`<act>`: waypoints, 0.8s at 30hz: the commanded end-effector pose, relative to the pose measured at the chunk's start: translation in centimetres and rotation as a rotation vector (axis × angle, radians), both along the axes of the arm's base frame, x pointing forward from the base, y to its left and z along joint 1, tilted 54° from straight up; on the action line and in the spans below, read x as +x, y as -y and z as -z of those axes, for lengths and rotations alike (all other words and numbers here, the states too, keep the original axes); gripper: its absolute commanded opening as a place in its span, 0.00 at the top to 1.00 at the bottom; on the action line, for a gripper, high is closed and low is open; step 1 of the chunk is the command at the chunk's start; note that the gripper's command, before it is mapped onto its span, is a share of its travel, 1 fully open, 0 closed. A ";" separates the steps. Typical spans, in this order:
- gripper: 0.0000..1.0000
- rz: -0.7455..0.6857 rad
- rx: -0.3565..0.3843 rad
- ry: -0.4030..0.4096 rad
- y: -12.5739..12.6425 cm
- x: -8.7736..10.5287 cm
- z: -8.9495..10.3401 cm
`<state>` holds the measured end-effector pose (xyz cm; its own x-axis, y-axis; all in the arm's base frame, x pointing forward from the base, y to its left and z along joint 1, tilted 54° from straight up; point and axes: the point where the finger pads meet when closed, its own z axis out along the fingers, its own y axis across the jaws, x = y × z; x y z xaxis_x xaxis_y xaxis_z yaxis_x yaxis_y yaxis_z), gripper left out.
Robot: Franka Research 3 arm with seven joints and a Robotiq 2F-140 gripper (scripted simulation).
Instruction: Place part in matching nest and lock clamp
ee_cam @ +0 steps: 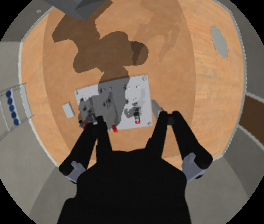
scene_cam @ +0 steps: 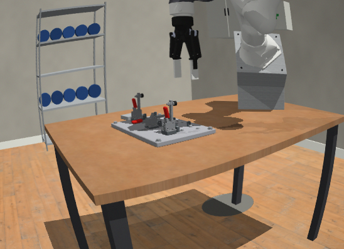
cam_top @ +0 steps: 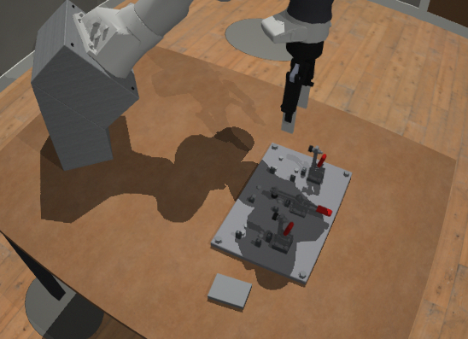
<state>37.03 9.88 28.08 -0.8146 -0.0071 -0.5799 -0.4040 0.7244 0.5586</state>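
Fixture (cam_top: 329, 188) (scene_cam: 185, 135) (ee_cam: 125, 122) is presenting three nests, their clamps standing along one side, presumably to leave the other side free for loading. In the top view the grey part (cam_top: 231, 290) (scene_cam: 126, 116) (ee_cam: 68, 110) is lying flat at the plate's seven o'clock, just beside it and outside every nest. High above the plate's twelve o'clock, the gripper (cam_top: 296, 114) (scene_cam: 186, 74) (ee_cam: 133, 108) is hanging open, nothing between its fingers, probably keeping clear of the raised clamp bars. The one o'clock clamp (cam_top: 316, 175) (scene_cam: 169, 127) (ee_cam: 137, 112) and the six o'clock clamp (cam_top: 283, 241) (scene_cam: 137, 113) (ee_cam: 86, 125) are holding their bars up, while the middle clamp (cam_top: 299, 207) (scene_cam: 152, 120) (ee_cam: 115, 128) is looking lowered, its lock impossible to tell. Pad spacing should be deciding the nest, so picking the wrong one is remaining the chief risk
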 end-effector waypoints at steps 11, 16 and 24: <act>0.42 0.006 0.004 -0.002 0.0 0.0 0.0; 0.42 0.006 0.004 -0.002 0.0 0.0 0.0; 0.42 0.006 0.004 -0.002 0.5 0.3 0.3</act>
<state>37.13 9.67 27.88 -0.8186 -0.0004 -0.5743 -0.3965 0.7238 0.5647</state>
